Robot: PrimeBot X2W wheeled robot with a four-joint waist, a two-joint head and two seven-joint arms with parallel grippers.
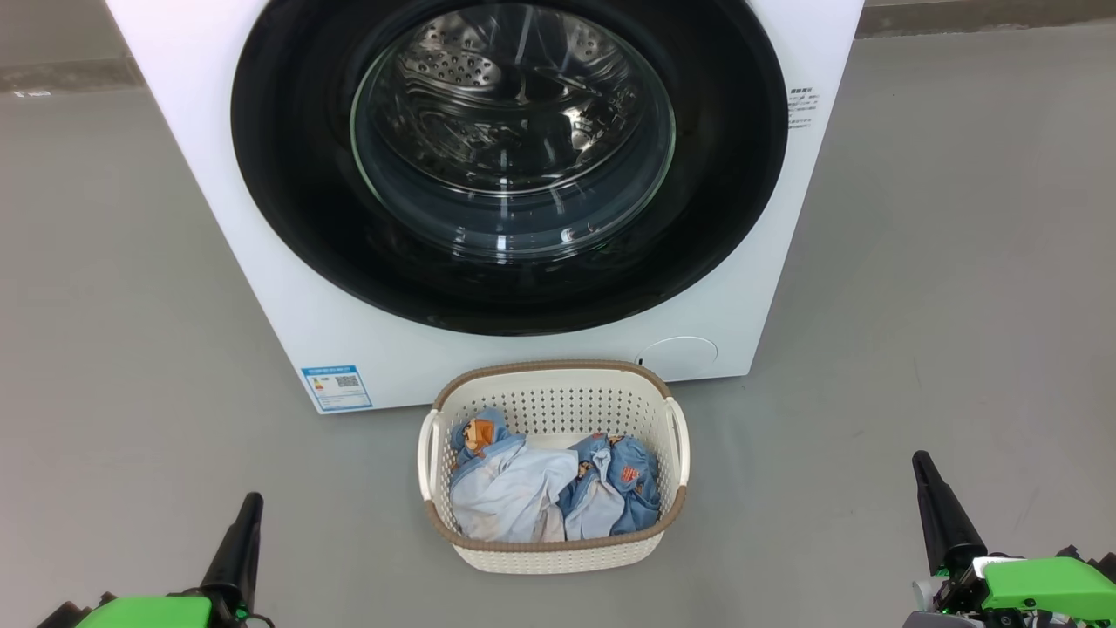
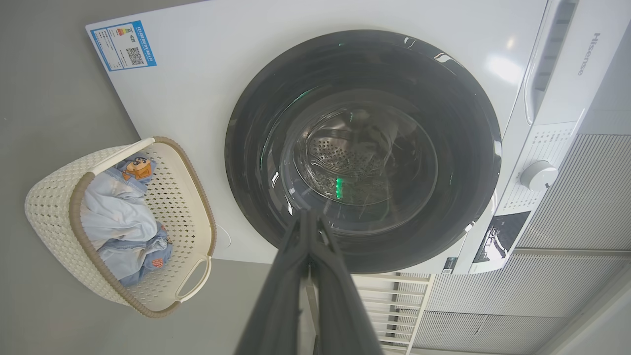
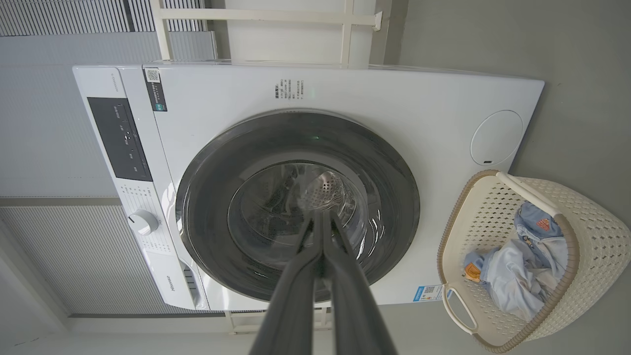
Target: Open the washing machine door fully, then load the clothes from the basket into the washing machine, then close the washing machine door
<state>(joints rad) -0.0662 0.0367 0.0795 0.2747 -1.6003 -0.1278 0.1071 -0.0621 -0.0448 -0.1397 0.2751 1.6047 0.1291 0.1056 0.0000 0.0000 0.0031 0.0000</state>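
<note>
Faces the washing machine door [image 1: 510,148], shut flush on the washing machine [image 1: 261,331], likely rigid and slick, best hooked at its rim edge, with soft clothes [image 1: 523,493] in the basket [image 1: 558,551] just before the machine, left gripper [image 1: 244,523] and right gripper [image 1: 931,501] pressed together, empty.

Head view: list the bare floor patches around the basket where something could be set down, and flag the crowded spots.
Bare floor lies left of the washing machine and basket, beyond the left tool; a similar patch lies right of them, beyond the right tool. Crowded: the narrow strip between basket and machine, and the basket itself, holding the clothes.
</note>
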